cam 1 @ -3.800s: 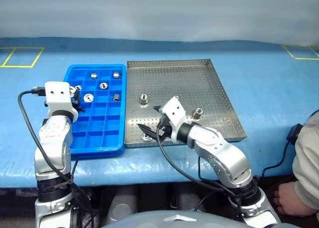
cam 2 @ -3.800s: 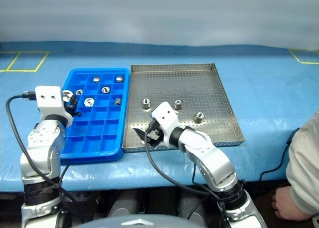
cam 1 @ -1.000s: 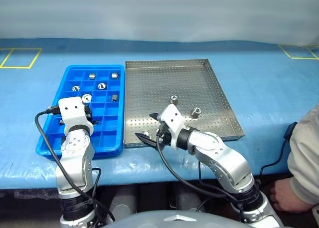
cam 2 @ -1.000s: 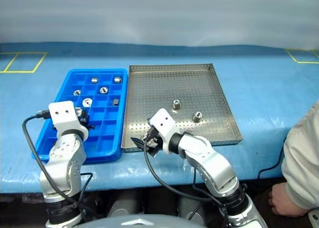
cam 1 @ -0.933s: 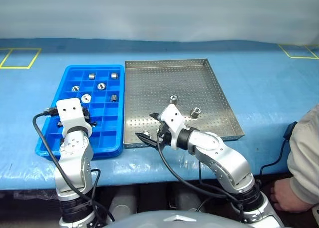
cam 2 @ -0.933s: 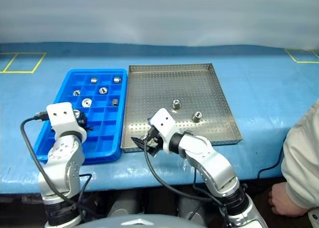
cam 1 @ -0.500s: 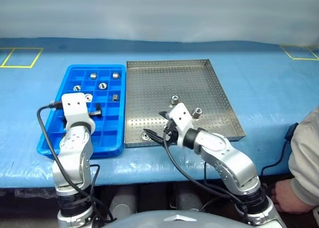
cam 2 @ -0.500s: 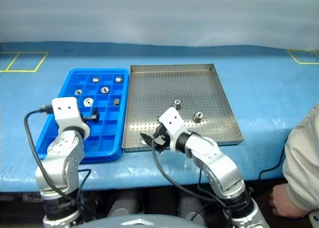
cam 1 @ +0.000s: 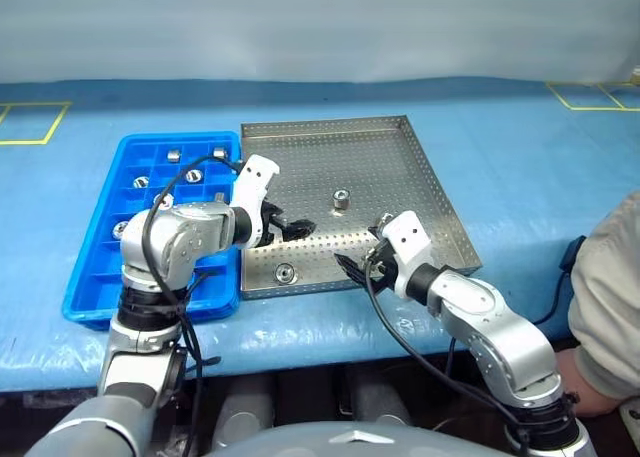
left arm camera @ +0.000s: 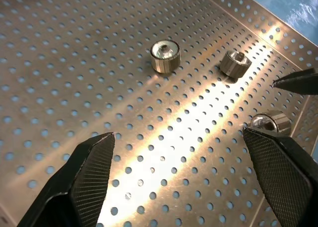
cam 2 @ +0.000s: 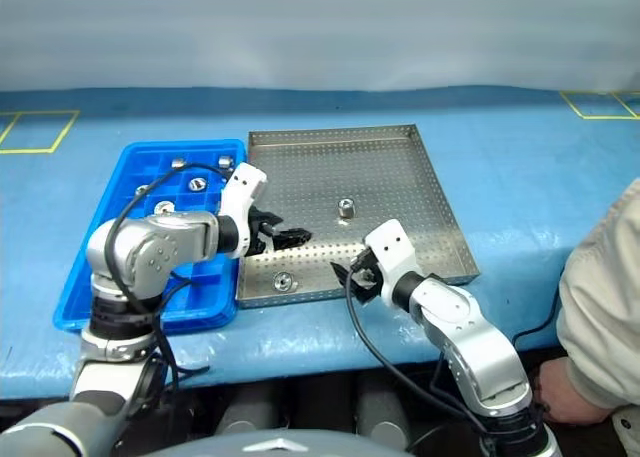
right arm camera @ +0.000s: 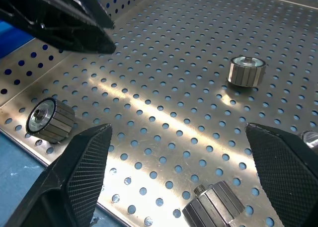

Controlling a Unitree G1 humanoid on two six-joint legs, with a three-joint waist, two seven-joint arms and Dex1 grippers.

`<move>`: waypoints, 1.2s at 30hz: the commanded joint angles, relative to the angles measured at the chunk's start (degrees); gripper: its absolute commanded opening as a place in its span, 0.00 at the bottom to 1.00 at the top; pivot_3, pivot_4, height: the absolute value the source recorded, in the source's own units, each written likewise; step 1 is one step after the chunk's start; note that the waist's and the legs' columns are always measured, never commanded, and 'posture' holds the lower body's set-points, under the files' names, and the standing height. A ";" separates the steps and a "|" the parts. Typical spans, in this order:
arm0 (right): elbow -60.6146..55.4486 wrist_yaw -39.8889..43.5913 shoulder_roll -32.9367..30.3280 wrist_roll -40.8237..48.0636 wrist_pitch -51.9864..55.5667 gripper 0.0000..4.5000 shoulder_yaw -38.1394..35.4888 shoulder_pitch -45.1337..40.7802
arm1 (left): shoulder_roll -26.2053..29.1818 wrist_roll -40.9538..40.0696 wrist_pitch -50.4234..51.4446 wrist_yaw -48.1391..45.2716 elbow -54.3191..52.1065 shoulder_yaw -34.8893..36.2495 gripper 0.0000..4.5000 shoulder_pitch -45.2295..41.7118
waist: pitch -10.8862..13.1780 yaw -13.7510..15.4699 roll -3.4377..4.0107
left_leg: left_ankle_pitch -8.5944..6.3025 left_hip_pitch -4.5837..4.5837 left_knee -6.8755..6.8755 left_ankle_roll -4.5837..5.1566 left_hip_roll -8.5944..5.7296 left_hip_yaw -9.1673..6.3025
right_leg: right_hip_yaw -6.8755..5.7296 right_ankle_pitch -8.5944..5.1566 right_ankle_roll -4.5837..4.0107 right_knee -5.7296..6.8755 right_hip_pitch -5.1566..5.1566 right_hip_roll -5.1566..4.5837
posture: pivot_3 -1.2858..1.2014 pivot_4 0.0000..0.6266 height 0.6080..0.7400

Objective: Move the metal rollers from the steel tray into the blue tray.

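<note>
The steel tray (cam 1: 370, 157) holds four metal rollers: one mid-tray (cam 1: 341, 198), one by the front rim (cam 1: 285, 273), and two beside my right gripper (right arm camera: 213, 204). My left gripper (cam 1: 292, 229) hangs open over the tray's left part, its fingers (left arm camera: 94, 162) empty, with the rollers (left arm camera: 165, 56) ahead of it. At the tray's front right, my right gripper (cam 1: 352, 267) is also open and empty, facing the front roller (right arm camera: 49, 120). Left of the steel tray, the blue tray (cam 1: 150, 305) holds several rollers (cam 1: 193, 176) in its far compartments.
Both trays sit side by side on a blue-covered table (cam 1: 500, 147) with yellow tape marks (cam 1: 30, 122) at the far corners. A person's sleeve (cam 1: 610, 297) shows at the right edge, beyond the table's front.
My left gripper has opened and swung right, from over the blue tray to over the steel tray. The right gripper has shifted right along the tray's front. The camera has shifted too.
</note>
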 commanded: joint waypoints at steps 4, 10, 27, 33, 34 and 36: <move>-3.43 -2.74 1.88 -0.33 -0.22 1.00 0.25 1.83 | 4.88 -5.41 4.23 0.12 4.37 -6.78 0.99 -4.86 | 0.01 -0.55 0.02 | 0.00 0.00 -0.03 -0.01 0.06 0.01 | 0.02 -0.03 -0.06 0.01 -0.03 -0.02 | 0.50 0.24 1.00; -3.62 -3.96 2.97 -0.33 -0.48 1.00 0.77 2.37 | 7.55 -14.86 4.23 5.59 10.22 -8.35 0.99 -7.35 | 0.01 -0.68 0.01 | 0.00 0.00 0.01 -0.01 0.05 0.03 | 0.06 -0.10 -0.16 0.01 -0.02 -0.07 | 0.50 0.24 1.00; -1.81 -5.05 5.79 -0.79 -1.96 1.00 2.15 1.74 | 12.75 -50.63 4.23 32.90 18.07 -15.75 0.99 -8.13 | 0.00 -0.65 0.01 | 0.00 0.01 0.02 -0.01 0.00 0.02 | 0.08 -0.10 -0.19 0.03 -0.02 -0.16 | 0.50 0.24 1.00; -1.28 -5.34 6.42 -1.26 -2.57 1.00 1.62 1.79 | 14.34 -55.85 4.23 37.10 19.16 -18.10 0.91 -9.43 | 0.00 -0.83 0.02 | 0.01 0.01 -0.02 -0.02 0.00 0.03 | 0.08 -0.01 -0.33 0.02 -0.04 -0.14 | 0.50 0.24 1.00; -1.17 -5.43 6.53 -1.34 -2.71 1.00 1.58 1.79 | 14.85 -56.71 4.23 37.22 19.03 -18.79 0.86 -9.71 | 0.00 -0.84 0.02 | 0.01 0.01 -0.02 -0.02 0.00 0.03 | 0.08 -0.01 -0.33 0.02 -0.04 -0.13 | 0.50 0.24 1.00; -0.96 -5.54 6.73 -1.42 -2.96 1.00 1.51 1.75 | 15.62 -57.95 4.23 37.76 19.06 -19.67 0.72 -10.11 | 0.00 -0.91 0.02 | 0.01 0.01 -0.03 -0.03 0.00 0.03 | 0.08 -0.02 -0.34 0.02 -0.04 -0.13 | 0.50 0.24 1.00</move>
